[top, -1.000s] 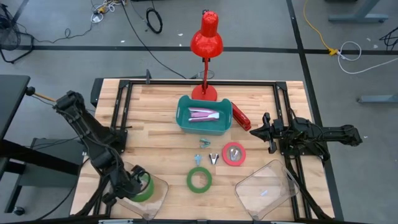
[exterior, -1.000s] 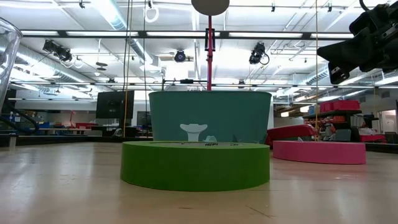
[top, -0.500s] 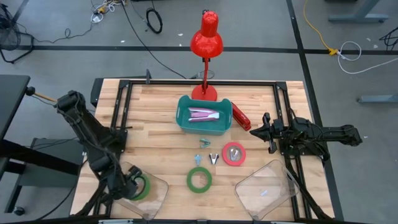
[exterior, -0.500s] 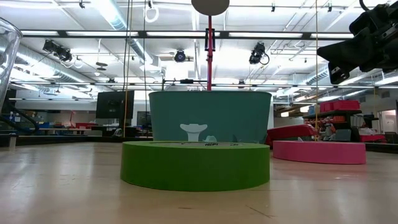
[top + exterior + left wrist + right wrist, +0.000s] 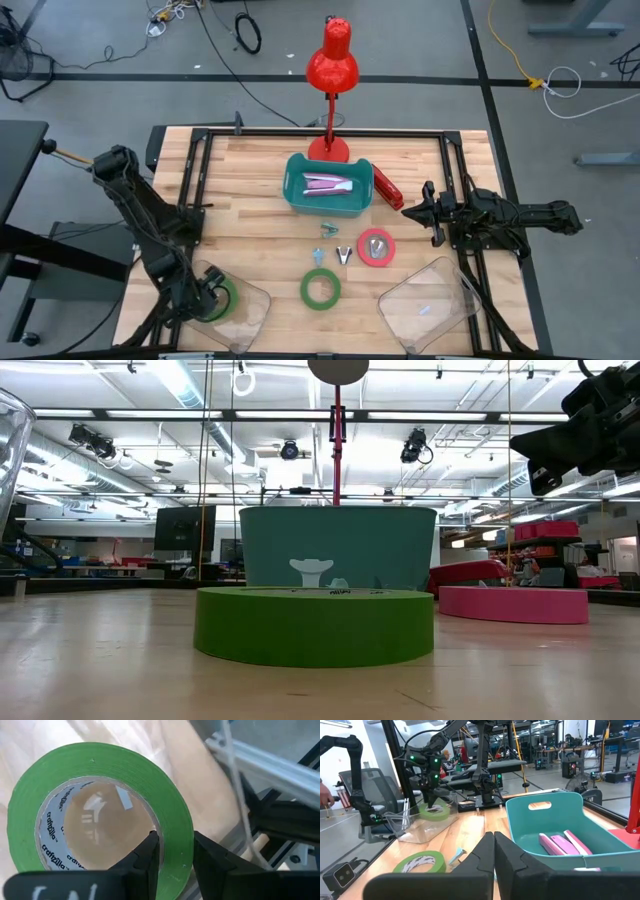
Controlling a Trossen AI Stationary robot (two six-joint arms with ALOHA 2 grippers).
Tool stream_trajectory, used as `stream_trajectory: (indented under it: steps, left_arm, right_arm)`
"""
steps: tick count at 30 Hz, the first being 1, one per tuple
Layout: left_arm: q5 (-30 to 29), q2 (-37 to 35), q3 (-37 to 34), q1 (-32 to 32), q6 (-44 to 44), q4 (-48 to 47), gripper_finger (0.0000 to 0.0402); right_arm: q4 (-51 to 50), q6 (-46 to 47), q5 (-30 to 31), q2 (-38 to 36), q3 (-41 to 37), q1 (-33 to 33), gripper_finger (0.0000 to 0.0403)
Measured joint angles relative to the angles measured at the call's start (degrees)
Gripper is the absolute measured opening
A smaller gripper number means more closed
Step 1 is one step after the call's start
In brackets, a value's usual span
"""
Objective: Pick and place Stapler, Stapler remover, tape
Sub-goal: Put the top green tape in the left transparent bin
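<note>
The left gripper (image 5: 207, 298) sits at the lower left of the high view, its fingers (image 5: 150, 857) pinching the wall of a green tape (image 5: 100, 815) roll, one finger inside the ring and one outside. The roll hangs in or just over the clear left bin (image 5: 250, 310); which one is hard to tell.

The right gripper (image 5: 425, 212) waits at the right edge of the table (image 5: 250, 170), fingers pressed together and empty.

A second green tape (image 5: 320, 288) lies at lower centre, the pink tape (image 5: 376, 246) right of it, and the red stapler (image 5: 387, 188) beside the teal tray (image 5: 290, 190).
</note>
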Motion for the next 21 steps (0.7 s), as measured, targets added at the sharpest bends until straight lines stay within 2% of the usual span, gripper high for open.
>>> stream_trajectory:
  steps: [14, 17, 21]
  left_arm:
    - [0.09, -0.01, -0.91, -0.01, -2.42, 0.18, 0.0107]
    - [0.66, -0.01, -0.91, -0.01, -3.24, 0.20, 0.0131]
    - [1.25, -0.02, -0.91, 0.00, -3.02, 0.32, 0.0185]
  right_arm:
    - [0.00, 0.01, 0.00, 0.00, 0.00, 0.00, 0.0006]
    - [0.00, 0.00, 0.01, 0.00, 0.00, 0.00, 0.0006]
    - [0.00, 0.00, 0.00, 0.01, 0.00, 0.00, 0.0006]
